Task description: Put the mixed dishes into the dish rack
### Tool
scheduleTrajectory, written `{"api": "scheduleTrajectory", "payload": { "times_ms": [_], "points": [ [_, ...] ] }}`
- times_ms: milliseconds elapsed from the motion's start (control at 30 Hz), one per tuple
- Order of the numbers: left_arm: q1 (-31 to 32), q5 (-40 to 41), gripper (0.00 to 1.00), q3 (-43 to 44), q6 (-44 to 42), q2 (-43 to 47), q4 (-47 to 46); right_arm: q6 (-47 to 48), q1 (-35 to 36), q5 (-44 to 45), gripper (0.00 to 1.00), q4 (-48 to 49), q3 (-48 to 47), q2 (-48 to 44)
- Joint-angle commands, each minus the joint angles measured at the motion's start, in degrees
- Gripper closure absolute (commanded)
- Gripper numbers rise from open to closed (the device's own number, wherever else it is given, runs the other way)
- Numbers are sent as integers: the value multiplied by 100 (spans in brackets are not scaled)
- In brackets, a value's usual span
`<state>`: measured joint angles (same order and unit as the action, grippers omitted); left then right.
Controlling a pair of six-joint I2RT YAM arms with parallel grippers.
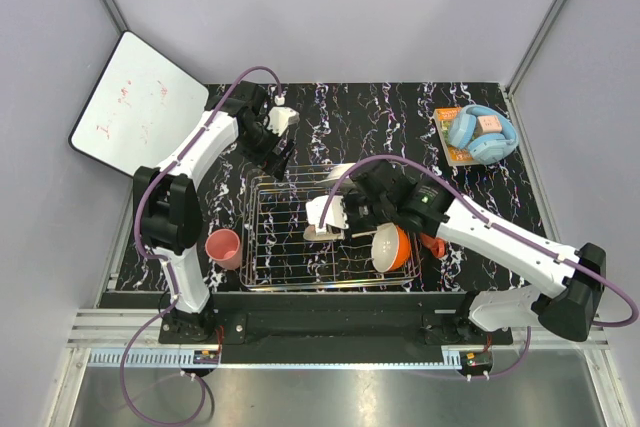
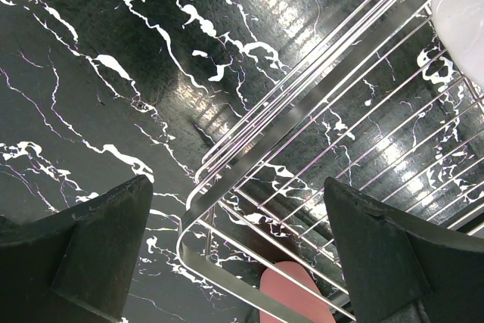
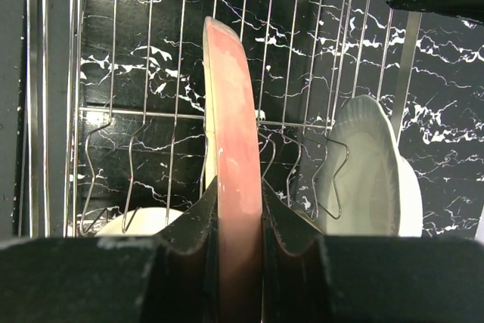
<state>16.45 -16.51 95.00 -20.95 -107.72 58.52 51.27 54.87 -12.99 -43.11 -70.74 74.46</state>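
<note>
Slippage as nearest worry: pinches round pink plate [image 3: 231, 134] edge-on between black fingers of right gripper [image 3: 238, 213], upright over tines of silver wire dish rack [image 3: 113, 113]. Could topple against round white plate [image 3: 363, 172] standing just beside, or skid flat if released off a slot. Farther out, left gripper [image 2: 238, 213] spread wide, empty, above rack's far corner; could snag wire if lowered. Underneath, glossy black marble-patterned tabletop [image 1: 400, 112] with white veins, glare-prone; beyond, plain pale grey walls [image 1: 350, 7].

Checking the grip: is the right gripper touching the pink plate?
Touching. Right wrist view shows the right gripper clamped on both faces of the pink plate.
</note>
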Motion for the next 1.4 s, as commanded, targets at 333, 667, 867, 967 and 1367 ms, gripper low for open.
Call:
{"api": "scheduleTrajectory", "payload": {
  "times_ms": [333,667,867,967,1367],
  "points": [
    [-1,96,1,-26,-14,278,-192,-626,59,139,78,330,535,-63],
    [8,25,1,281,91,85,-183,-820,59,420,0,365,641,-238],
    [34,78,1,519,117,-126,-183,-864,59,710,0,348,264,-546],
    [34,288,1,729,161,-371,-183,-715,59,1410,0,347,192,-870],
    [60,333,1,687,161,-513,-148,-890,59,1756,0,277,306,-1671]
  ]
}}
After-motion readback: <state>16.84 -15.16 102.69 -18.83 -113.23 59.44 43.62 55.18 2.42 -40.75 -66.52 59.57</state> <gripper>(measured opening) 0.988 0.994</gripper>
